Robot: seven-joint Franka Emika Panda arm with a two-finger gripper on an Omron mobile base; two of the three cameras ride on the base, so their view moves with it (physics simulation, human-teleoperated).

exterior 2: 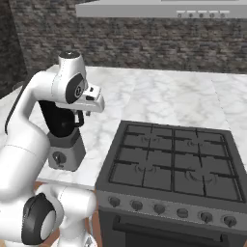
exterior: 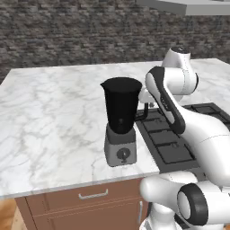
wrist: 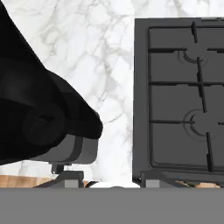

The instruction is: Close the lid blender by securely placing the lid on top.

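While the tall black tapered blender (exterior: 121, 108) is being overlooked beside the dark stove (exterior 2: 173, 159), its rim risks being clipped; finger state cannot be told.

- We've got the tall black tapered blender (exterior: 120, 121) standing on the white marble countertop (exterior: 54, 108), near its front edge.
- Just to its right, the black gas stove with grates (exterior 2: 173, 159) stands beside that counter.
- The dark brick wall (exterior: 67, 36) runs behind it all.
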